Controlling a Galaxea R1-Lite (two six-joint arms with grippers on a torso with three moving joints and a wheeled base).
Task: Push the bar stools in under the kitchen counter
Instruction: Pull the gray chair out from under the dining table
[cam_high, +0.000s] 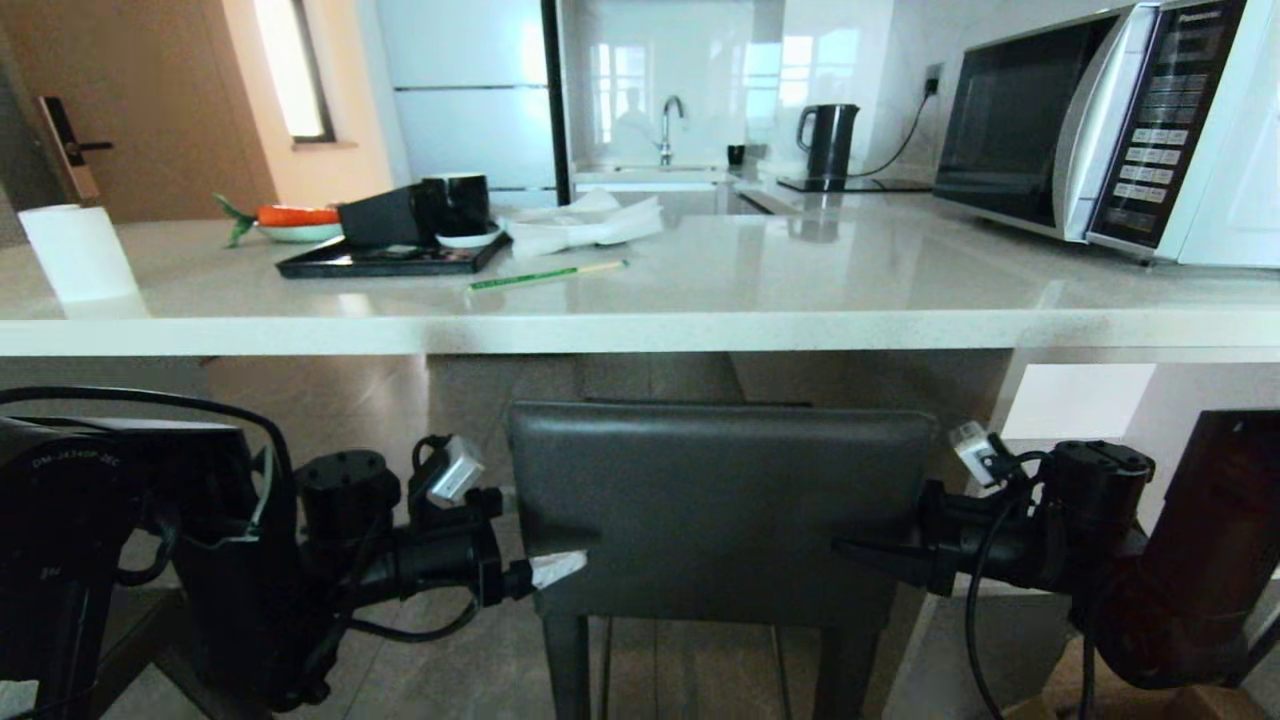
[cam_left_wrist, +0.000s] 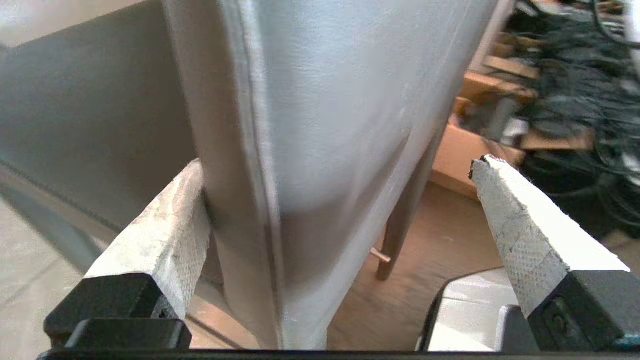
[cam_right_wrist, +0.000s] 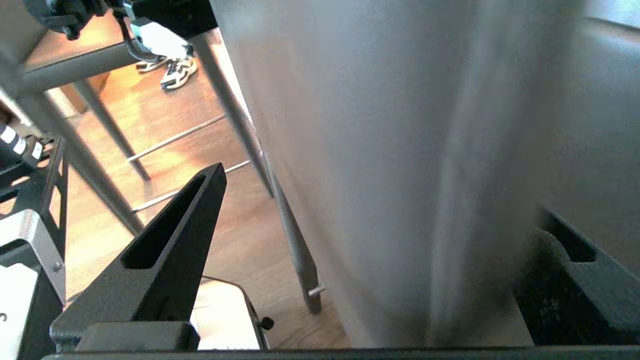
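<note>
Bar stool (cam_high: 720, 500) centred in the head view, backrest just below and in front of the thick pale edge of the kitchen counter (cam_high: 640, 330). Backrest a low rounded-corner slab in dark-grey grained leather, stitched seam down its side edge; slim dark legs and thin metal footrest bars beneath.

Left gripper (cam_left_wrist: 340, 180) set at the backrest's left edge, fingers spread wide astride it; one white, cloth-textured wedge finger (cam_left_wrist: 165, 225) against the leather, the other standing clear. Right gripper (cam_right_wrist: 380, 220) at the backrest's right edge, likewise apart; black hollow triangular finger (cam_right_wrist: 170, 250) clear of the leather, far finger apparently close against it, contact not certain.

Glossy speckled stone-look surface carrying a black tray (cam_high: 390, 260), a paper roll (cam_high: 78, 252), a green pencil (cam_high: 545, 275) and a white microwave (cam_high: 1100, 120)
</note>
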